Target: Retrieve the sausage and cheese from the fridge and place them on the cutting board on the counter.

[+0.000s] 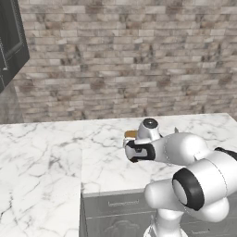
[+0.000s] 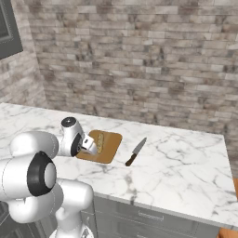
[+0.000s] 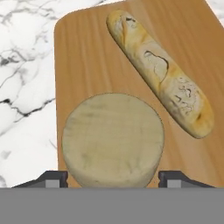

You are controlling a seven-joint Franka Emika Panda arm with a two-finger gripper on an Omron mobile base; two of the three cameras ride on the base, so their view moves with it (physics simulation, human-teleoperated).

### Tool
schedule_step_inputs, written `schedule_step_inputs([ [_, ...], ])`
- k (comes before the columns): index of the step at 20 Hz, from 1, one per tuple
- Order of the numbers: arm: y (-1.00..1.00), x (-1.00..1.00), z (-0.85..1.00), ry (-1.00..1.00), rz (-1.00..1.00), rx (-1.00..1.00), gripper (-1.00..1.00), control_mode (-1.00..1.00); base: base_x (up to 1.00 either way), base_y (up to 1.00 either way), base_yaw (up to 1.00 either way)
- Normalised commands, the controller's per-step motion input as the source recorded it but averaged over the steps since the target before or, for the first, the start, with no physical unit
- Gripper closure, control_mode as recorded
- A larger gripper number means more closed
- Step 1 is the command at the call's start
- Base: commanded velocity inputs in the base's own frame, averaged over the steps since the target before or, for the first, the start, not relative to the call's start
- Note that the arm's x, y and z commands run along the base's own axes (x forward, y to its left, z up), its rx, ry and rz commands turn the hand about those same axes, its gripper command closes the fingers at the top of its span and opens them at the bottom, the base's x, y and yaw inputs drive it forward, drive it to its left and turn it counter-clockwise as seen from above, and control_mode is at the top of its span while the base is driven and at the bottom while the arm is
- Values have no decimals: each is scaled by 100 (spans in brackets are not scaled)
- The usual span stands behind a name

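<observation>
Fingers (image 3: 52,178) straddle the round cheese (image 3: 113,139) on the cutting board (image 3: 83,57) (grip unclear); beside it a long loaf (image 3: 162,74) lies diagonally.

The arm (image 1: 194,171) is glossy white, built of fat rounded segments with black rings at the joints. A round dark grey cap tops its wrist (image 2: 69,122). The gripper (image 3: 113,180) ends in 2 small dark grey finger tips.

Orange-brown cutting board (image 3: 92,65), pale tan cheese (image 3: 113,139), white-marble counter (image 3: 24,65).
</observation>
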Motion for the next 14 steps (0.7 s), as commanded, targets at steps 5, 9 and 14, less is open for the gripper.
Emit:
schedule_step_inputs([
  [5,-15,-1,0,0,0,0,-100,-100,0,0,0],
  [9,-9,-10,8,0,1,4,-100,-100,0,0,0],
  [14,0,-22,39,0,2,6,-100,-100,0,0,0],
])
